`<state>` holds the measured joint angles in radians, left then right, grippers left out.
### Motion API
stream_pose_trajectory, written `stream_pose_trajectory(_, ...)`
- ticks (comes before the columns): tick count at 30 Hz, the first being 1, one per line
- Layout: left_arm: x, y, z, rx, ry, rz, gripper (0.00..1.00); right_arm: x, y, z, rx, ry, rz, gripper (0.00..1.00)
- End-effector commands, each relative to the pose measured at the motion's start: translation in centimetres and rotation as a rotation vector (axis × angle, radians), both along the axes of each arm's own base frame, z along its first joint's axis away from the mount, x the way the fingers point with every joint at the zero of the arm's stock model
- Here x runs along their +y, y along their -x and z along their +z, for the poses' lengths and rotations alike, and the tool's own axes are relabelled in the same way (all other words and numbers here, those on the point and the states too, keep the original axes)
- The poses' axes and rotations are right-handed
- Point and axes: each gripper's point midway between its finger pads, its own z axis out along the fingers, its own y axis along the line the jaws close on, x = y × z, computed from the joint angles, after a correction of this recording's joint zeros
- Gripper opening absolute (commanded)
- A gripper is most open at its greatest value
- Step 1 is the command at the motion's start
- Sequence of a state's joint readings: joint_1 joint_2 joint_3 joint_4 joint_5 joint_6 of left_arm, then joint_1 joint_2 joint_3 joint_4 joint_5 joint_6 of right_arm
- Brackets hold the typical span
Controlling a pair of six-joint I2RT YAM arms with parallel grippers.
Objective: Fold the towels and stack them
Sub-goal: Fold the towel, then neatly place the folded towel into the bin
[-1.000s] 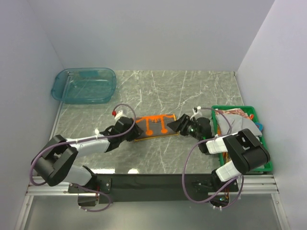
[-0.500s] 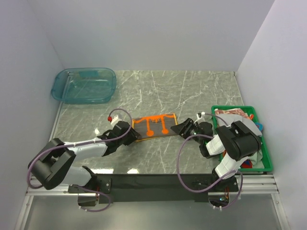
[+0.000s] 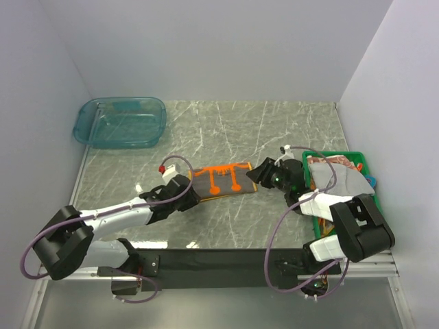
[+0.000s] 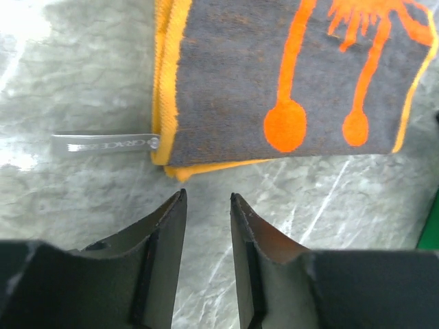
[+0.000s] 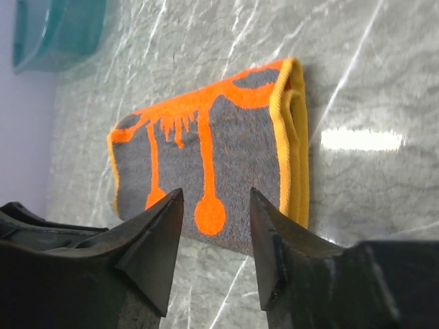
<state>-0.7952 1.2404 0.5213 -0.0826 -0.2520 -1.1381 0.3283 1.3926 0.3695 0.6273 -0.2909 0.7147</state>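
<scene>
A folded towel (image 3: 221,179), dark brown-grey with orange dripping lines and an orange hem, lies flat on the marble table (image 3: 226,130). My left gripper (image 3: 186,194) is open and empty just off the towel's left end; in the left wrist view its tips (image 4: 207,197) stand a little short of the towel's corner (image 4: 288,75). My right gripper (image 3: 259,173) is open and empty at the towel's right end; in the right wrist view (image 5: 216,195) it hovers over the towel (image 5: 212,157). More towels, a pale grey-white one (image 3: 337,181) and a red patterned one (image 3: 343,162), lie in the green crate (image 3: 376,236).
A clear teal tub (image 3: 120,122) stands at the back left and shows in the right wrist view (image 5: 58,27). A grey label (image 4: 103,143) sticks out from the towel's hem. The green crate sits along the right table edge, close to the right arm.
The left gripper drew back from the towel's left end and stays just off it. The right arm swung its elbow and its gripper shifted slightly back. The towel stayed folded in place.
</scene>
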Motion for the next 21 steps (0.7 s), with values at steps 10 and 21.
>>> stream_pose_trajectory(10,-0.1,-10.9,5.6,-0.2,-0.038,0.054,0.37,2.8,-6.9,3.8,-0.064,-0.048,0.0,0.48)
stream_pose_trajectory(21,2.9,-12.2,-3.6,-0.021,-0.106,0.117,0.3,2.2,-7.1,-5.5,0.12,-0.051,-0.047,0.46)
